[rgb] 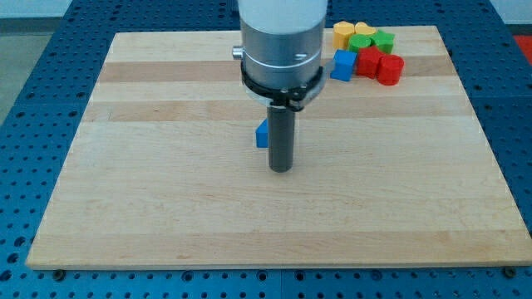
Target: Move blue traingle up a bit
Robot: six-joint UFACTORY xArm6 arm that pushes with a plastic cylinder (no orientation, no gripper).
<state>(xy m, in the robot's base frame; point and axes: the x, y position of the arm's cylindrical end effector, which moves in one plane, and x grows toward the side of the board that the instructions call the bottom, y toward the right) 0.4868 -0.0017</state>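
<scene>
my tip (281,169) sits just below the blue triangle (262,134), rod hiding most of it. no tool jaws here, just the rod.

Blue triangle (262,134) mostly hidden behind the rod, only its left sliver showing.

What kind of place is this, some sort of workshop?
Probably a robotics lab bench. A wooden board lies on a blue perforated table, toy-like blocks are clustered at the view's top right, and my tip sits just below a mostly hidden blue block.
</scene>
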